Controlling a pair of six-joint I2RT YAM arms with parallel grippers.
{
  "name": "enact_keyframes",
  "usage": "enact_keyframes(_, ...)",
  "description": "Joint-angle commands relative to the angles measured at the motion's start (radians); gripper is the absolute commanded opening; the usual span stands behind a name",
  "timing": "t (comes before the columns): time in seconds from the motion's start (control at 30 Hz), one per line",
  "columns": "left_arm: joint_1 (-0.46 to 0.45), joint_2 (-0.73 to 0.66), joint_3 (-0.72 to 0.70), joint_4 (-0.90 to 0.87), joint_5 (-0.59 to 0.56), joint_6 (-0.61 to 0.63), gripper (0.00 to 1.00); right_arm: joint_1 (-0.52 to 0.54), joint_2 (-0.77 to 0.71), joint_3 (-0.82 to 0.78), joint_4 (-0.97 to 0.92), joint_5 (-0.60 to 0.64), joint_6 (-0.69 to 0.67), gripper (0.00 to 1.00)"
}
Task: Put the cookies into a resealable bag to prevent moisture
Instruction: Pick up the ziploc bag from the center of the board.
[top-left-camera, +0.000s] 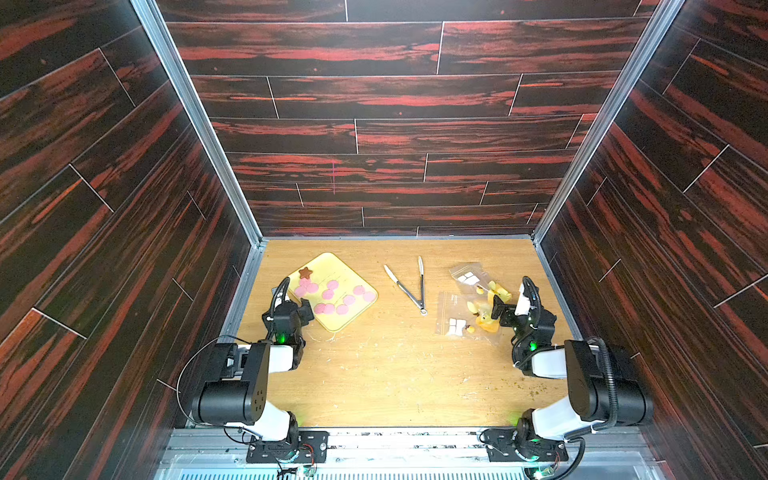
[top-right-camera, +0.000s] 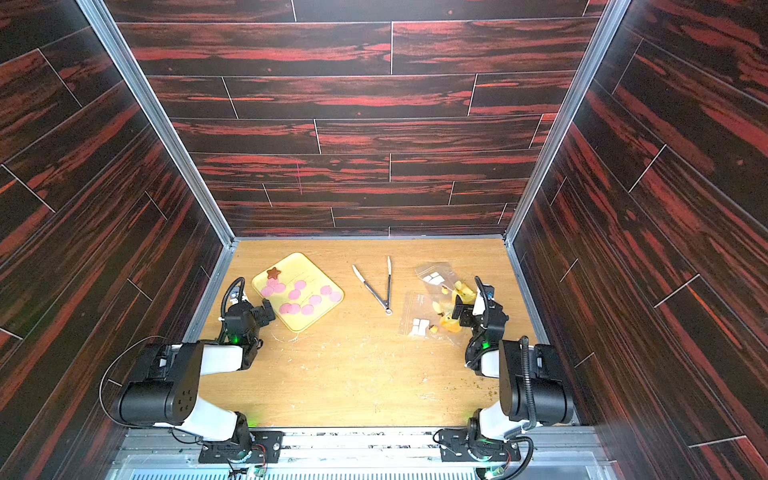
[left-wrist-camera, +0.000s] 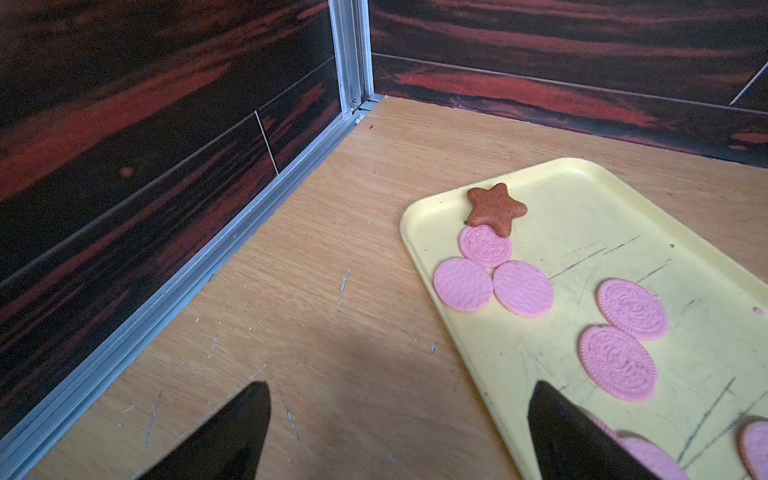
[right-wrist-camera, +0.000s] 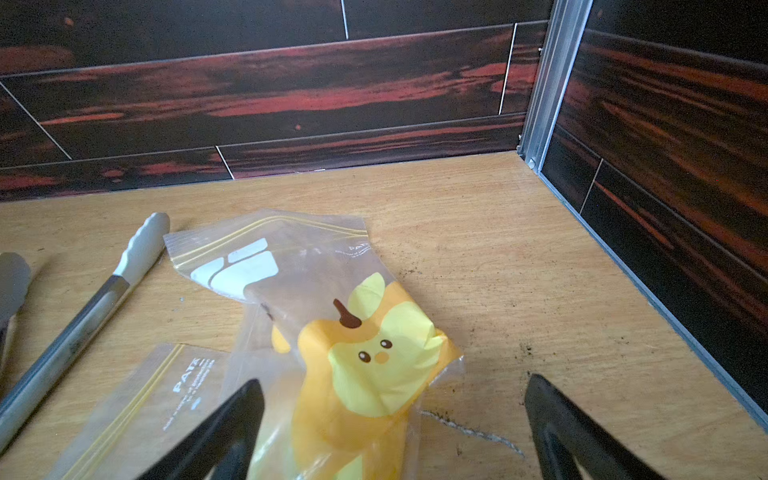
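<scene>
Embossing on cookies (left-wrist-camera: 617, 363) shows (left wrist only).

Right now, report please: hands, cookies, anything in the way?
Left hand open, at tray edge. Right hand open, over bags. Cookies all on tray, none bagged. Tongs lie between tray and bags, apart from both.

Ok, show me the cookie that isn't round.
The brown star-shaped cookie near the rim of the yellow plastic tray; all others are flat pink discs.

cookies (left-wrist-camera: 617, 361): pink, ringed or striped relief; one brown star
tray (left-wrist-camera: 582, 232): pale yellow, dark scratches
bag (right-wrist-camera: 353, 353) at the right fingers (right-wrist-camera: 232, 428): clear, yellow-orange animal print
tongs (right-wrist-camera: 83, 320): grey, white tips
</scene>
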Motion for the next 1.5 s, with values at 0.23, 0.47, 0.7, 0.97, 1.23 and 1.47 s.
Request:
enact_keyframes(0.23,0.004,-0.009,0.012,0.021,-0.009,0.009,0.99,-0.004,0.018,0.006,0.029,-0.006,0.01,0.98)
enact_keyframes(0.47,0.003,-0.009,0.012,0.02,-0.009,0.009,0.99,-0.004,0.018,0.006,0.03,-0.006,0.01,0.98)
enact_keyframes(0.7,0.003,-0.009,0.012,0.02,-0.009,0.009,0.99,-0.004,0.018,0.006,0.03,-0.006,0.01,0.98)
enact_keyframes(0.97,0.004,-0.009,0.011,0.02,-0.009,0.008,0.99,-0.004,0.018,0.008,0.03,-0.005,0.01,0.98)
enact_keyframes(1.23,0.005,-0.033,0.006,0.042,0.025,0.029,0.99,-0.003,-0.028,-0.024,0.057,-0.026,0.004,0.98)
enact_keyframes(1.47,0.004,-0.316,0.046,-0.251,-0.02,-0.048,0.99,-0.002,-0.279,0.079,-0.326,-0.05,0.035,0.98)
